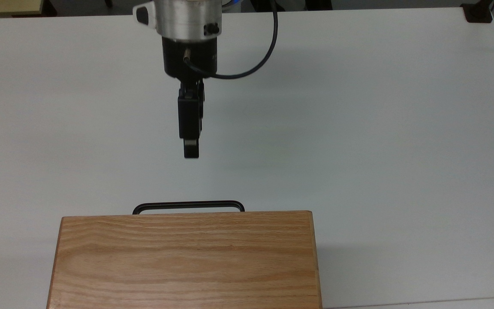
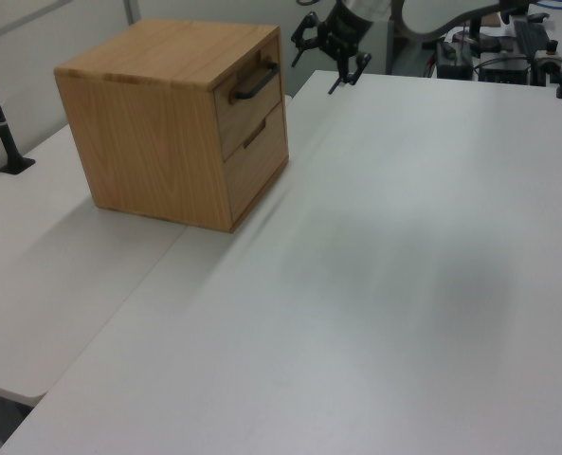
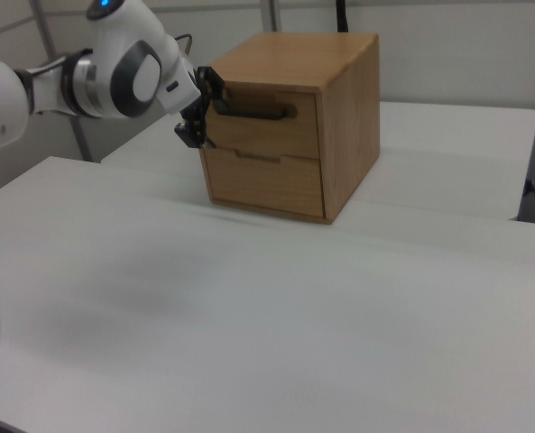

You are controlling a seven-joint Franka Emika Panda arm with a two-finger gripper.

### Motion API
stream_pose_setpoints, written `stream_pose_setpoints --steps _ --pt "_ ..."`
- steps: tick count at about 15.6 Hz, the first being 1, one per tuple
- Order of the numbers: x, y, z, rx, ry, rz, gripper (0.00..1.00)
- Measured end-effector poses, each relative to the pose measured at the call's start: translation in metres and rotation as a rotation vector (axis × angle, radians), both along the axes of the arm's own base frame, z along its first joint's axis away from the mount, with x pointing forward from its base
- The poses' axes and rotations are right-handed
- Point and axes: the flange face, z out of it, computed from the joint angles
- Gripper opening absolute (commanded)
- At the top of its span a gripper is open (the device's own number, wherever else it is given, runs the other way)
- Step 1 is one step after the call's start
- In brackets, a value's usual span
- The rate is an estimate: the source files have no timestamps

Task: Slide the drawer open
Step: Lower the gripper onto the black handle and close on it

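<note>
White tabletop [image 1: 358,128] fills the top view, where the gripper [image 1: 191,151] hangs near the black handle [image 1: 188,205] without touching it, so the pull has not begun. From the left view, the drawer [image 2: 250,95] sits shut in the cabinet [image 2: 157,133], fingers [image 2: 342,81] spread and empty. From the right view, the arm [image 3: 114,72] reaches level toward the drawer front.

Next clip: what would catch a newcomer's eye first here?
The oak cabinet stands out against the bare white table; it sits at the bottom of the top view. Its upper drawer is shut, with a long black handle jutting from the front. The gripper, fingers spread in the left view, hangs above the table short of that handle, pointing toward it.
</note>
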Motion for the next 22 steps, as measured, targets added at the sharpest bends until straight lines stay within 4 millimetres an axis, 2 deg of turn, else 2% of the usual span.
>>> stream_pose_setpoints --steps 2,3,5,6,7,13,16,17,20,22 --pt "0.012 0.002 -0.012 0.025 -0.084 -0.016 0.89" --pt "0.018 0.003 -0.02 0.037 -0.126 -0.021 0.83" --pt "0.028 0.004 -0.035 0.054 -0.191 -0.026 0.79" --pt "0.031 0.005 -0.04 0.06 -0.215 -0.027 0.72" --pt "0.034 0.005 -0.043 0.067 -0.232 -0.031 0.71" --pt "0.052 0.002 -0.038 0.097 -0.273 -0.066 0.52" --pt "0.054 0.001 -0.039 0.099 -0.275 -0.069 0.33" --pt "0.054 0.001 -0.039 0.1 -0.275 -0.069 0.24" --pt "0.054 0.0 -0.039 0.099 -0.276 -0.072 0.12" --pt "0.054 -0.004 -0.039 0.099 -0.277 -0.077 0.09"
